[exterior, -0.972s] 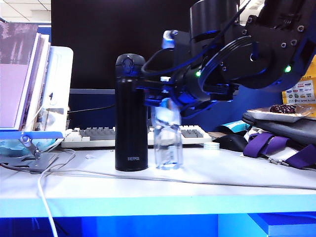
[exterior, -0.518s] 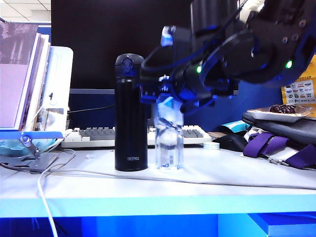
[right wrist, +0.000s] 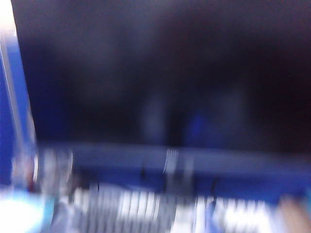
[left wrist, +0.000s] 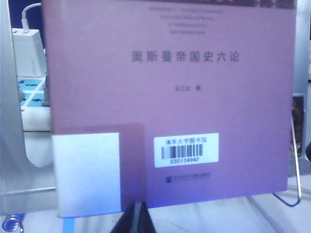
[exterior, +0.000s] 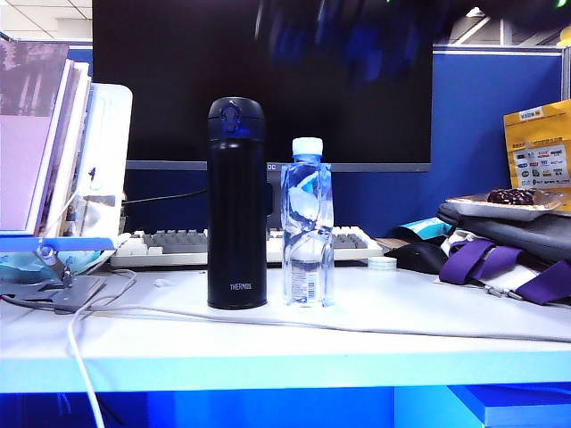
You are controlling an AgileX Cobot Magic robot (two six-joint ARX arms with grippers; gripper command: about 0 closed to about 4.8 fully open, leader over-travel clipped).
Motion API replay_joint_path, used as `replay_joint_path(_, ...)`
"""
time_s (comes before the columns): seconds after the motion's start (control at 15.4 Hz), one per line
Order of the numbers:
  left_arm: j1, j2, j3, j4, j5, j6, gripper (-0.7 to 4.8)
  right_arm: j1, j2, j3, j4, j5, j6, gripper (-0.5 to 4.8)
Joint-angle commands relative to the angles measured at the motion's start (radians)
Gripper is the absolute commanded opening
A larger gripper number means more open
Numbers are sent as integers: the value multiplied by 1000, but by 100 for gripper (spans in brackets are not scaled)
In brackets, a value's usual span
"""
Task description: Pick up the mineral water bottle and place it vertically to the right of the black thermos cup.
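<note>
Mineral water bottle (exterior: 307, 223) stands straight up on the white table (exterior: 428, 321), just to the right of the black thermos cup (exterior: 236, 203), very close beside it. Nothing is holding the bottle. The right gripper is only a dark blur at the top of the outside view, so I cannot tell if it is spread or squeezed. The left gripper (left wrist: 134, 219) shows only a dark tip in front of a pink book (left wrist: 170, 97), and is shut. A keyboard (exterior: 169, 245) lies behind.
</note>
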Motion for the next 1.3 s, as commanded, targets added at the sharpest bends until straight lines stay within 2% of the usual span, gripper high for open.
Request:
replay_joint_path(0.06,0,-3,0,-13,2,3,-2,24,-250,3,-52,50,-108,-1)
replay_joint_path(0.26,0,-3,0,-13,2,3,-3,41,-515,3,-167,51,-135,-1)
replay_joint_path(0.39,0,-3,0,-13,2,3,-2,51,-684,3,-320,49,-135,-1)
replay_joint_path(0.52,0,-3,0,-13,2,3,-3,51,-881,3,-559,50,-136,-1)
replay_joint_path(0.78,0,-3,0,-13,2,3,-2,50,-1262,3,-1224,95,-158,-1)
replay_joint_path(0.91,0,-3,0,-13,2,3,-2,50,-1339,3,-1430,97,-161,-1)
replay_joint_path(1.04,0,-3,0,-13,2,3,-2,50,-1365,3,-1557,82,-172,-1)
replay_joint_path(1.1,0,-3,0,-13,2,3,-2,51,-1365,-2,-1610,0,-169,-1)
replay_joint_path(1.3,0,-3,0,-13,2,3,-2,51,-1366,-45,-1616,-193,-134,-1)
